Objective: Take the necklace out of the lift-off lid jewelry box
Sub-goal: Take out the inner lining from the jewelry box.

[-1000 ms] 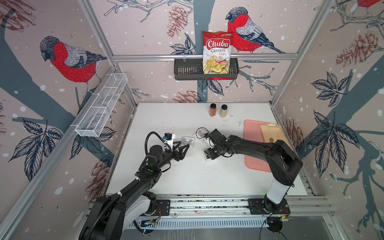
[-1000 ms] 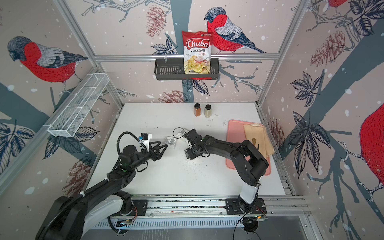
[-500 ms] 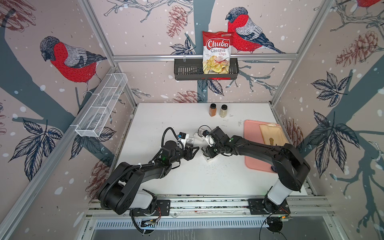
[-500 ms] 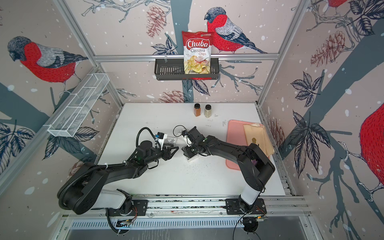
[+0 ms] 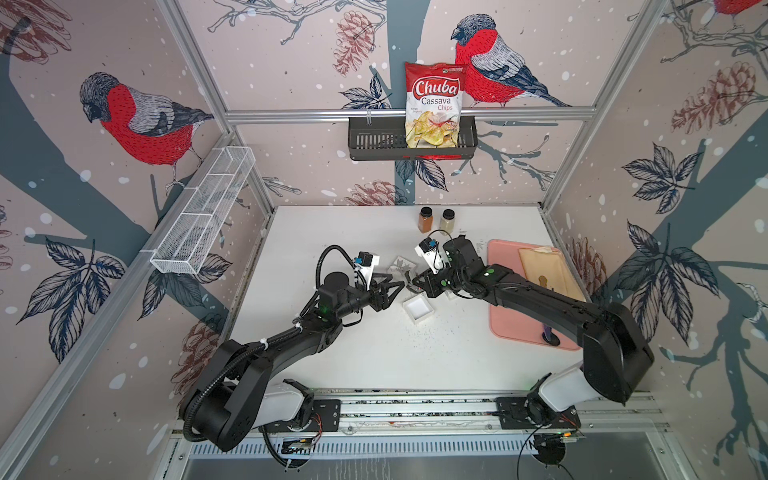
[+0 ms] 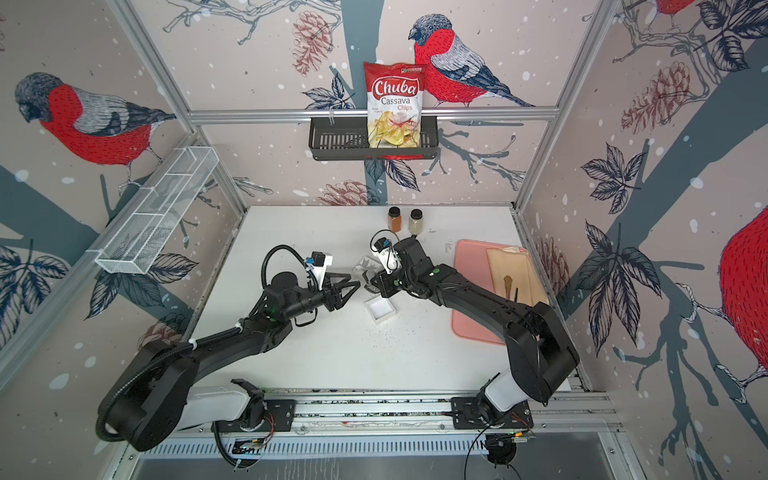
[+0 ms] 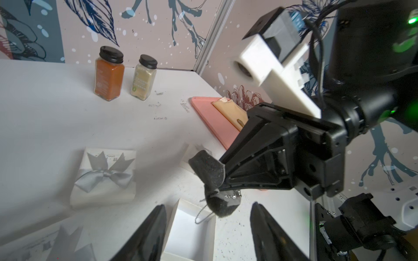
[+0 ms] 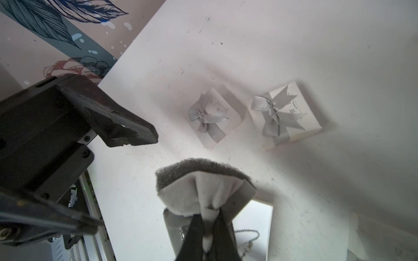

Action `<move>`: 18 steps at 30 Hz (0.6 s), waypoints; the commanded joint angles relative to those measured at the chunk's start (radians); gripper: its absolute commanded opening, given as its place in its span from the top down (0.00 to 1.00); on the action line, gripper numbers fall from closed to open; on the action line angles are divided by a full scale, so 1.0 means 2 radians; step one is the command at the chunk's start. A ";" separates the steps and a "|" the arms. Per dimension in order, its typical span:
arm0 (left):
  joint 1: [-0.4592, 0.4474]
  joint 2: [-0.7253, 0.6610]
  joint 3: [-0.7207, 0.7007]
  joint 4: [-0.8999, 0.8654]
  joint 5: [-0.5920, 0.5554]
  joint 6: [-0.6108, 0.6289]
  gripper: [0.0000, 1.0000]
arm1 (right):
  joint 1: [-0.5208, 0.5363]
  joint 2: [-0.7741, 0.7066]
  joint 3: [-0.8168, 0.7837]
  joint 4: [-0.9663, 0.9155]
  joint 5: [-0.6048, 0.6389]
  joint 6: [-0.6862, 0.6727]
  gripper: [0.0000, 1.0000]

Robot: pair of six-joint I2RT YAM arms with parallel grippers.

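Foam insert with necklace between right jaws

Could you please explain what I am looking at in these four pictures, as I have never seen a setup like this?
You see two robot arms, a left arm and a right arm, mounted at the front of a white table. Two pictures look down from overhead, side by side. The other two come from a camera on each arm's wrist.

On the table lie an open white box, a bow-topped lid, a second bow-topped piece, an orange spice jar, a pale spice jar and a pink tray.

The right end effector is shut on a grey foam pad, held close to the open box, with the necklace dangling from it. The left end effector is open and empty, pointing at the pad.
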 commanded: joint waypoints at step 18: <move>-0.001 -0.008 0.084 -0.139 0.049 0.057 0.37 | 0.032 -0.037 0.014 -0.023 0.041 -0.094 0.86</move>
